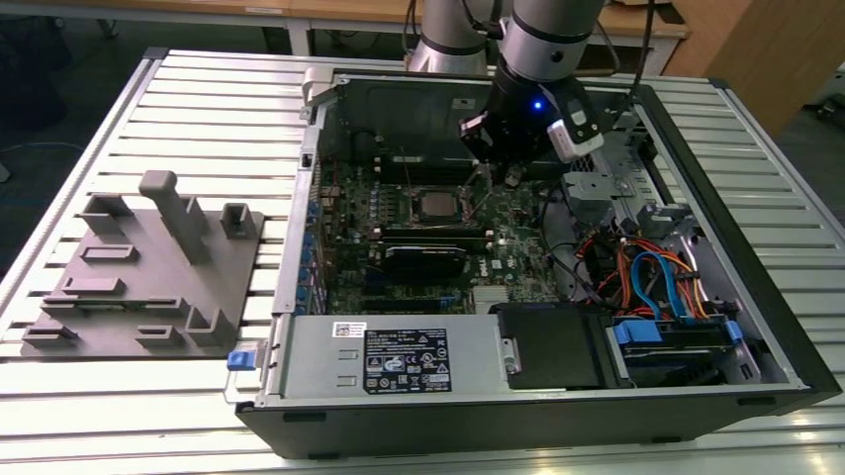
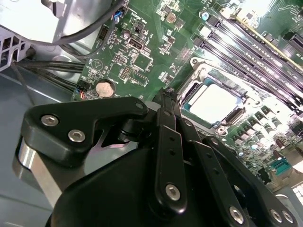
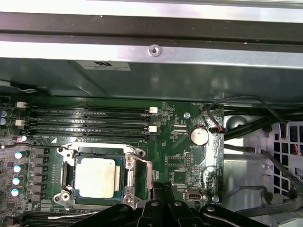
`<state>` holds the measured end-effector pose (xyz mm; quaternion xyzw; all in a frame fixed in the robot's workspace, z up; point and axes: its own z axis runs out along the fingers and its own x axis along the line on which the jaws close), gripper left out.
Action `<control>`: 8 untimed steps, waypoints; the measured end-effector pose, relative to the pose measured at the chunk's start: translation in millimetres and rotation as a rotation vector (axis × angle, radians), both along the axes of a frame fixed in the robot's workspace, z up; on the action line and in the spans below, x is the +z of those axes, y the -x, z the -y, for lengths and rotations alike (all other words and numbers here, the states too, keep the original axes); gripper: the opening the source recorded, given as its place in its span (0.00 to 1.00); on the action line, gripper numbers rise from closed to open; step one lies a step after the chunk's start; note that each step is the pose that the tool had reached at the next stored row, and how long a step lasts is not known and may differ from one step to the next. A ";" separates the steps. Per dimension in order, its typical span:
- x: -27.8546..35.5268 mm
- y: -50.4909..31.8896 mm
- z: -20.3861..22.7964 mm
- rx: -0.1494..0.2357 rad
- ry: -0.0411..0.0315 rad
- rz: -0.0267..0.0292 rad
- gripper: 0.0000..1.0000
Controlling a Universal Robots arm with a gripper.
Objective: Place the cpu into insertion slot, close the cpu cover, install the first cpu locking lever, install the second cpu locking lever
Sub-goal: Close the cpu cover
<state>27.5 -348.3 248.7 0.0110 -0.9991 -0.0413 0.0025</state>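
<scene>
gripper [image 1: 484, 181]: fingers together, nothing clamped; near cpu [image 3: 94, 177]
cpu: flat in insertion slot [image 3: 120, 176]
surface: pale slatted table [image 1: 198, 109], open pc case [image 1: 555, 430] on it
room: wooden bench [image 1: 330, 12] behind

Pale slatted metal table [image 1: 198, 89], wooden desk [image 1: 330, 12] behind, dark floor [image 1: 79, 99]

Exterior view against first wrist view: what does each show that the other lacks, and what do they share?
Exterior view: the whole open computer case, power supply, blue cables, and a grey fixture tray at the exterior view's left. First wrist view: a coin battery and white memory-slot latches. Both: the cpu face up on the green motherboard, with the gripper beside it.
</scene>
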 end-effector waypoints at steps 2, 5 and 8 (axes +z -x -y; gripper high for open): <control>0.5 0.8 -0.3 0.000 0.0000 0.0000 0.10; 1.5 1.7 -0.5 0.000 -0.0002 -0.0001 0.10; 1.6 2.4 -0.5 0.000 -0.0002 -0.0001 0.10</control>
